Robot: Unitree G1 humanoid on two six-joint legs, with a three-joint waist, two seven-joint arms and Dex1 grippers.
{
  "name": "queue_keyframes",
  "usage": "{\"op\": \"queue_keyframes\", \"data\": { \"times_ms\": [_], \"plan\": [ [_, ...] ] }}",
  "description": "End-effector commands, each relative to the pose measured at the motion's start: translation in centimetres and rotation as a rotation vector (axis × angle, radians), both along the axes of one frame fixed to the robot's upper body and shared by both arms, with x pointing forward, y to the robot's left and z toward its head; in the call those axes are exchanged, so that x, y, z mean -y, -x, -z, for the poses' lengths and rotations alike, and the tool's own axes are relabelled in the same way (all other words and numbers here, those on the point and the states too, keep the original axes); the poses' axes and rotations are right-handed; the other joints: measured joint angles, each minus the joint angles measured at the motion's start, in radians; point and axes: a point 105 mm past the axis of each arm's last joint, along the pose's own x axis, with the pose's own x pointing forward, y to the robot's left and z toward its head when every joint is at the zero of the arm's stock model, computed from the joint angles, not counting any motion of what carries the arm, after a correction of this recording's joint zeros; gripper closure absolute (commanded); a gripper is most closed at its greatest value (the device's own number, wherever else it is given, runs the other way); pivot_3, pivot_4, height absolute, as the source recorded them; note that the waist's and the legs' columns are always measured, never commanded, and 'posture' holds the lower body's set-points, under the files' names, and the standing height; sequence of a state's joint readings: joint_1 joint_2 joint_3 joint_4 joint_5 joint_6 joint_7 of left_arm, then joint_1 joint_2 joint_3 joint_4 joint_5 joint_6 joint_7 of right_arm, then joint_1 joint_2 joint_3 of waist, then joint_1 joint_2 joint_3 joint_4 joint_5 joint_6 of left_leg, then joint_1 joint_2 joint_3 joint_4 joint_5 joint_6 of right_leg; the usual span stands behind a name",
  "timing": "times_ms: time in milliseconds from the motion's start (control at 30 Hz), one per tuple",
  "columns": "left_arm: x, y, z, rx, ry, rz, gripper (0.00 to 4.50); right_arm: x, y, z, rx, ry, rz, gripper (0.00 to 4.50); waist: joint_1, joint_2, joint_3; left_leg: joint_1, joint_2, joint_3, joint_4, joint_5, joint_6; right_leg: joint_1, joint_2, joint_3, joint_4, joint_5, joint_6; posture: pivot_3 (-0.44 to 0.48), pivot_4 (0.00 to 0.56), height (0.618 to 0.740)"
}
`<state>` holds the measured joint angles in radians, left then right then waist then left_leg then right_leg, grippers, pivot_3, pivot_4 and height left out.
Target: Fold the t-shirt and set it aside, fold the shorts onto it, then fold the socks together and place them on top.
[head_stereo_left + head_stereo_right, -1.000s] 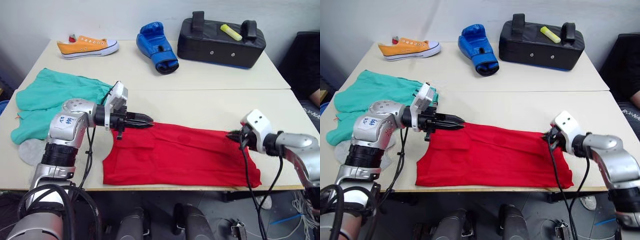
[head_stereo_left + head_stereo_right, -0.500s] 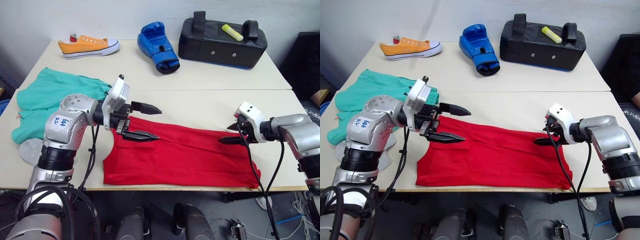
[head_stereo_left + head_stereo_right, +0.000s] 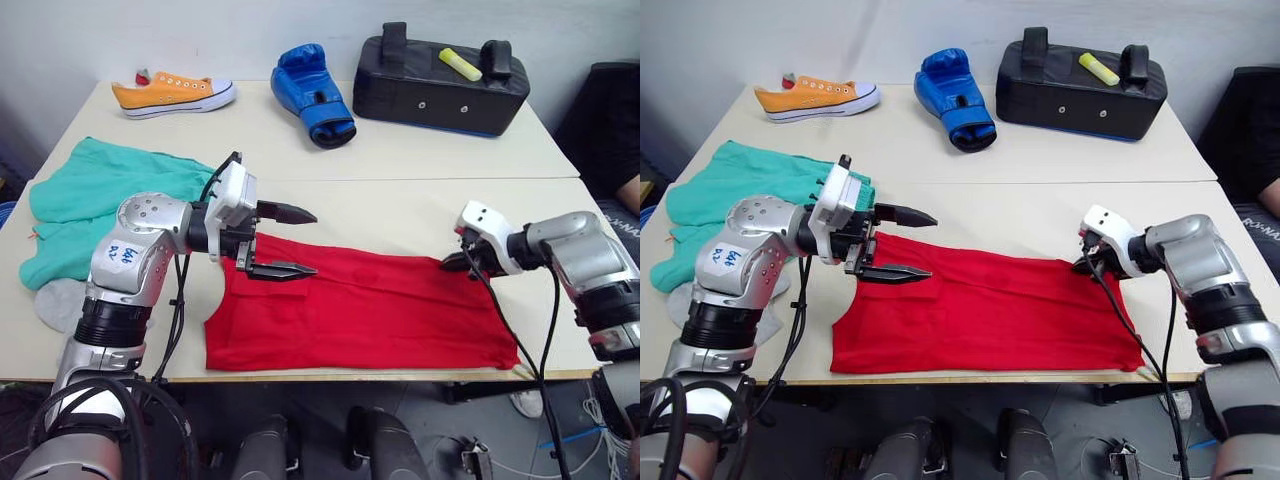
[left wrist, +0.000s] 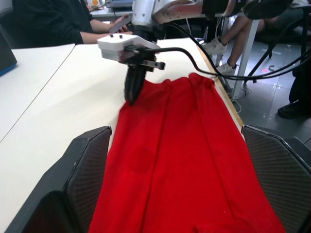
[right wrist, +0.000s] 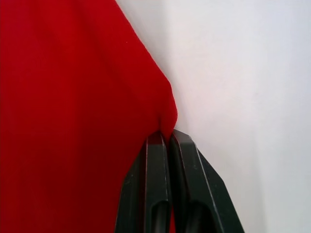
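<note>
Pale cream table (image 3: 420,190) carries everything here. On its near half the t-shirt (image 3: 370,315) lies as a long red band, already doubled lengthwise, running from one gripper to the other. The shorts (image 3: 95,200) sit in a loose teal heap on the robot's left side of the table, just beside the left arm, and a pale grey patch under that arm may be the socks, though I cannot tell for sure. Far across the table stand a black pad (image 3: 440,85), a blue boxing glove (image 3: 312,95) and an orange sneaker (image 3: 172,93), all well apart from the clothes.

The left gripper (image 3: 290,240) hovers over the shirt's left end with its fingers spread wide, holding nothing. The right gripper (image 5: 167,141) has its fingers pinched together on the far corner of the shirt's right end.

The work looks to be in the first step, folding the t-shirt. The next move probably calls for the left gripper to close on its own end corner, so the band can be folded across its length.
</note>
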<state>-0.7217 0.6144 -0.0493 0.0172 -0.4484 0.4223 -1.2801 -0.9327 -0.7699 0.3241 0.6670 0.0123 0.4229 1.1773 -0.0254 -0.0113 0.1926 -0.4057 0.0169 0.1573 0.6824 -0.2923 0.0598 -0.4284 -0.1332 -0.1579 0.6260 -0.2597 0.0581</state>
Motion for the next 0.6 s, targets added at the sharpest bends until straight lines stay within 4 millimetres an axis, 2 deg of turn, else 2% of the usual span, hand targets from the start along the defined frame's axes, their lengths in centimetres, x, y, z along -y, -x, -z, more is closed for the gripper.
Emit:
{"op": "queue_keyframes", "data": {
  "times_ms": [33,200,333,433,533,600],
  "plan": [
    [-0.4,-0.2,-0.5,0.040,0.006,-0.022,0.00,0.5,-2.4,-1.1,0.106,0.056,0.051,4.45,-0.004,0.000,0.000,0.000,0.000,0.000,0.000,0.000,0.000,0.000,0.000,0.000,0.000,0.000,0.000,0.000,0.150,0.740],
    [-0.6,-1.4,-0.7,0.060,0.024,-0.080,0.00,-1.2,-5.6,-2.6,0.275,0.118,0.093,4.45,-0.010,0.001,0.001,0.000,0.000,0.000,-0.001,0.001,-0.001,0.000,0.001,0.000,0.002,0.000,0.000,0.000,0.150,0.740],
    [-0.9,-2.3,-0.8,0.040,0.035,-0.128,0.00,-1.6,-6.2,-3.2,0.325,0.115,0.114,4.45,-0.010,0.003,0.002,0.000,0.001,0.000,-0.002,0.001,-0.001,0.000,0.002,0.000,0.002,0.000,0.000,0.000,0.150,0.740],
    [-1.4,-2.8,-0.4,0.027,0.017,-0.150,0.00,-1.0,-6.5,-4.6,0.365,0.078,0.155,3.88,-0.007,0.004,0.002,-0.001,0.000,0.000,-0.002,0.001,-0.001,0.000,0.002,0.000,0.002,0.000,0.000,0.000,0.150,0.740],
    [-1.9,-3.5,0.1,0.017,-0.005,-0.167,0.00,-0.1,-6.5,-6.4,0.412,0.052,0.179,2.87,-0.005,0.005,0.003,-0.001,0.000,0.000,-0.002,0.002,-0.001,0.000,0.002,0.000,0.002,0.000,0.000,0.000,0.150,0.740],
    [-2.3,-4.5,0.5,0.006,-0.027,-0.186,0.00,1.0,-6.0,-8.0,0.422,-0.037,0.217,2.14,-0.004,0.006,0.004,-0.001,0.000,0.000,-0.002,0.002,-0.001,0.000,0.002,0.000,0.002,0.000,0.000,0.000,0.150,0.740]
  ]
}}
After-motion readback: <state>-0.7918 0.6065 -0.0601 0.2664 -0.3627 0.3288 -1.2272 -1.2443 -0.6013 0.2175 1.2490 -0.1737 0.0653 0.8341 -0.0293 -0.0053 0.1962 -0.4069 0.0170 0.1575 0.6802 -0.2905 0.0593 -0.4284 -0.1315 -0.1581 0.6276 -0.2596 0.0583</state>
